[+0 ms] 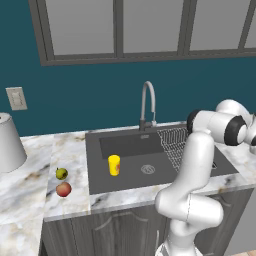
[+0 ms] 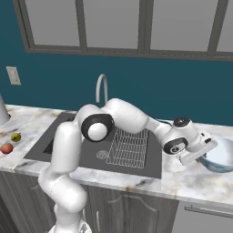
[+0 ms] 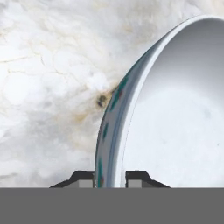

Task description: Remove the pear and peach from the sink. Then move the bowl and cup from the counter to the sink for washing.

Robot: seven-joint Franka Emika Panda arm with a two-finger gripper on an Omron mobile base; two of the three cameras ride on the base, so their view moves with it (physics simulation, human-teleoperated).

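Gripper [image 3: 110,178] pinches the bowl [image 3: 175,109] rim, one finger inside and one outside; such a thin edge hold could let it tip or slip on lifting.

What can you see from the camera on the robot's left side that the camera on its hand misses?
Left base view alone: the sink with the yellow cup standing in it, the faucet, and the pear and peach side by side on the worktop. Hand view alone: the bowl up close, its rim between the two dark fingers. Both share the marble counter.
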